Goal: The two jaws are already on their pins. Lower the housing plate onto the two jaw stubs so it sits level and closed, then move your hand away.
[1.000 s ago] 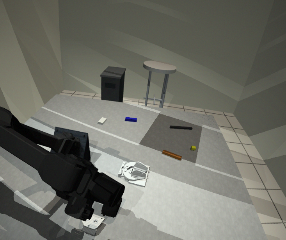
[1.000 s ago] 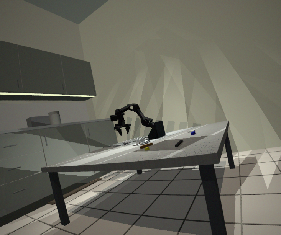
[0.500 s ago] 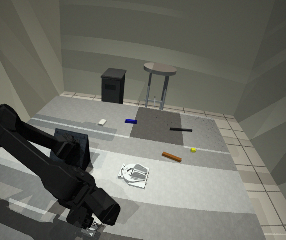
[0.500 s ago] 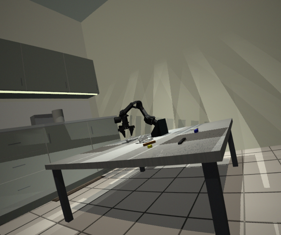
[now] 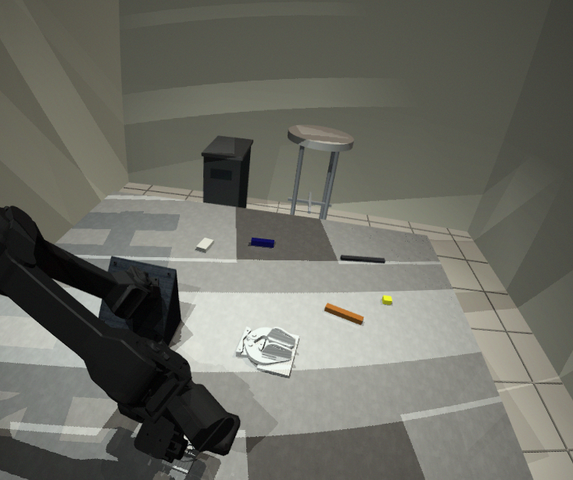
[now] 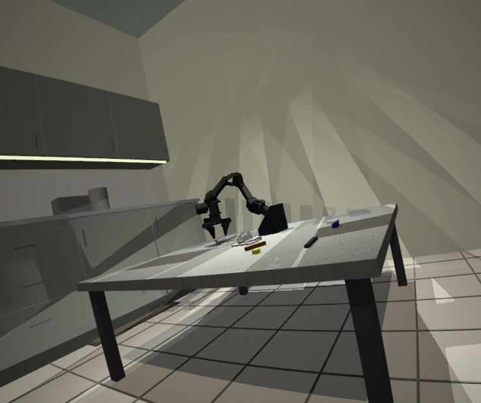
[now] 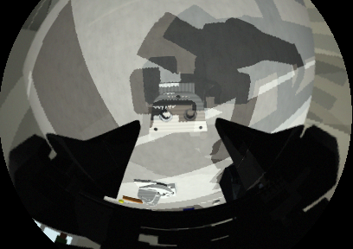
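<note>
The pale housing plate (image 7: 175, 126) with two round holes lies on the table between and beyond my fingertips in the wrist view. In the top view the hand mostly hides it. My gripper (image 7: 178, 123) (image 6: 219, 236) is open and empty, pointing down above the plate, with a finger to either side of it in the wrist view. The white base (image 5: 275, 368) with the two grey ribbed jaws (image 5: 280, 342) (image 7: 149, 195) stands apart from the plate, nearer the middle of the table. The jaw stubs are too small to make out clearly.
An orange bar (image 5: 344, 313) (image 6: 255, 245) and yellow cube (image 5: 387, 299) (image 6: 255, 251) lie beyond the jaws. A black bar (image 5: 362, 259) (image 6: 311, 241), blue block (image 5: 262, 242) (image 6: 335, 224) and white block (image 5: 205, 244) lie farther back. The arm's dark mount (image 5: 171, 309) (image 6: 275, 218) stands left of the jaws in the top view.
</note>
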Robot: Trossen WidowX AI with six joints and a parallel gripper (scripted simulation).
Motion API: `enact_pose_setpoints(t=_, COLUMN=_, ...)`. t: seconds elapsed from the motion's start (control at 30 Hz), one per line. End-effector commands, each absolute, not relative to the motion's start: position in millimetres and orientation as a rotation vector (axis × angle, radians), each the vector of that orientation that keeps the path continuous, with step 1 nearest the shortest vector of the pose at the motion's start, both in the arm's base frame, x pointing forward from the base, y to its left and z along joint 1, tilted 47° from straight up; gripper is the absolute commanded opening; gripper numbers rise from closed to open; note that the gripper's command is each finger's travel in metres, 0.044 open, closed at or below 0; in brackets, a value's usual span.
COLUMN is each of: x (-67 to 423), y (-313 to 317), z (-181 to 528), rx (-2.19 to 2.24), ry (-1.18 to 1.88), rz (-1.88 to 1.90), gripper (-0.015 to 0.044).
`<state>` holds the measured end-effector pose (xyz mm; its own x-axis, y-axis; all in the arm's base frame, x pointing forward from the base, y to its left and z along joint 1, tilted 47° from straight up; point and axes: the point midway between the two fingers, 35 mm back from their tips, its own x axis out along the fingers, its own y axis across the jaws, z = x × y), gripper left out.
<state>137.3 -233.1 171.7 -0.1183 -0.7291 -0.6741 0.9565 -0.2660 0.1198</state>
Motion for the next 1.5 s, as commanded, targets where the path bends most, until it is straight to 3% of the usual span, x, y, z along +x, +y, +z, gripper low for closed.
enact_pose_setpoints(t=0.0, x=137.5, y=-232.7, z=168.1, rx=0.757, ry=0.426, rz=-1.695, gripper=0.044)
enact_pose_setpoints(t=1.47, x=133.9, y=-254.3, z=147.9, rx=0.756, ry=0.425, rz=-1.696, gripper=0.044)
